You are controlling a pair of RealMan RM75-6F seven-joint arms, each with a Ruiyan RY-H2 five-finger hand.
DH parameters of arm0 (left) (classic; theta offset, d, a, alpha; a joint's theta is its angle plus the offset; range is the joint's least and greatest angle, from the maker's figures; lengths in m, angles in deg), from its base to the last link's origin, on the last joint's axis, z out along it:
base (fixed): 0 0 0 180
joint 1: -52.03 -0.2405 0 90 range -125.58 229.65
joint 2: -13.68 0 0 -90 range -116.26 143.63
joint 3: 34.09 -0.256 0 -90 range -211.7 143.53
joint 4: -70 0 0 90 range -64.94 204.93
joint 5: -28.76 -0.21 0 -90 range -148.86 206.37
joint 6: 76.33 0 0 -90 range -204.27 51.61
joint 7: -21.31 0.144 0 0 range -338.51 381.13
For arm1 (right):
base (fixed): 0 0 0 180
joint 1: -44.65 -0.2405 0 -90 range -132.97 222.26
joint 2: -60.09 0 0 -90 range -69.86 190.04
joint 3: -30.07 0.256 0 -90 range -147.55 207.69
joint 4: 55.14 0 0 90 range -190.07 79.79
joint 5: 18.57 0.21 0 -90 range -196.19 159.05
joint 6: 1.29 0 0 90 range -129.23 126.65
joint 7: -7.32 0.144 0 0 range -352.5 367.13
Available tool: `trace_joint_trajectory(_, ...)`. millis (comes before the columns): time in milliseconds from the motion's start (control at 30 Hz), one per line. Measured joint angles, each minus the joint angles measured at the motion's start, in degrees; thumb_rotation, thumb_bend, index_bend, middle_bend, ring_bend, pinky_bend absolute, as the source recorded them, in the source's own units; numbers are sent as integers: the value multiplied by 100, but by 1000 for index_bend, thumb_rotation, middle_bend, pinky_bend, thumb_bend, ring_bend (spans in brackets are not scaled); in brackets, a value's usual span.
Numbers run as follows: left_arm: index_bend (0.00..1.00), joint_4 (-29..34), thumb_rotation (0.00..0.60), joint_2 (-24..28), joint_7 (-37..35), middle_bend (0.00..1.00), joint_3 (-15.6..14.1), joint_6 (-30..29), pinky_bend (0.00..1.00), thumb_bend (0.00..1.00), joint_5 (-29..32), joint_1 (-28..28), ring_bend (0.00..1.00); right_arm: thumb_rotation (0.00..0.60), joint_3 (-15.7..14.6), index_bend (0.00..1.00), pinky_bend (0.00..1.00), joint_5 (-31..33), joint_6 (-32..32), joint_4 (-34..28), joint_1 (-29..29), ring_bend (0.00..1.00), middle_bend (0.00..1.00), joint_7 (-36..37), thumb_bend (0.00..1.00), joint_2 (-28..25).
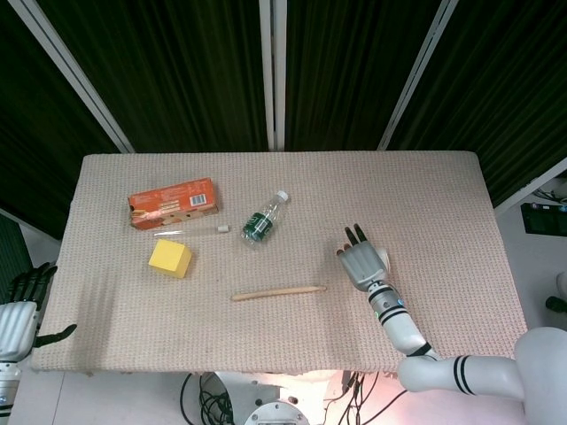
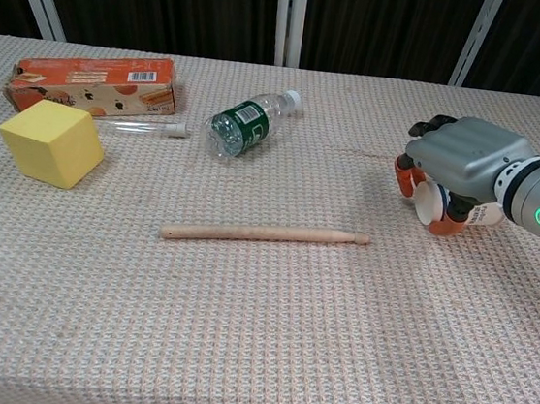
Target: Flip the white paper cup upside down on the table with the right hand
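The white paper cup (image 2: 438, 206) lies on its side on the right part of the table, its open mouth facing left in the chest view. My right hand (image 2: 463, 158) lies over it from above, its orange-tipped fingers (image 2: 406, 180) curled round the rim on one side and the thumb tucked against the other. In the head view only a white sliver of the cup (image 1: 384, 259) shows beside the right hand (image 1: 359, 264). My left hand (image 1: 21, 306) hangs off the table's left edge, fingers apart and holding nothing.
A wooden stick (image 2: 264, 233) lies left of the cup. Further left are a green-labelled bottle (image 2: 246, 124) on its side, a clear tube (image 2: 140, 128), a yellow cube (image 2: 50, 142) and an orange box (image 2: 93, 82). Dark curtains stand behind the table.
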Motion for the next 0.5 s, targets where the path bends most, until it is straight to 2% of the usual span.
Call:
trace_joint_trajectory(300,13,24,600,10,17,0,8,17,0,18,4,11,0,600,32,524,0,-301,91,-68,99,72,490,288,178,-118)
trace_joint_trajectory(500,13,42,600,23,39,0,7,37,0,18,10,17,0,600,191,557,0,-784,201,-237,235,84,517,1089,177,-349)
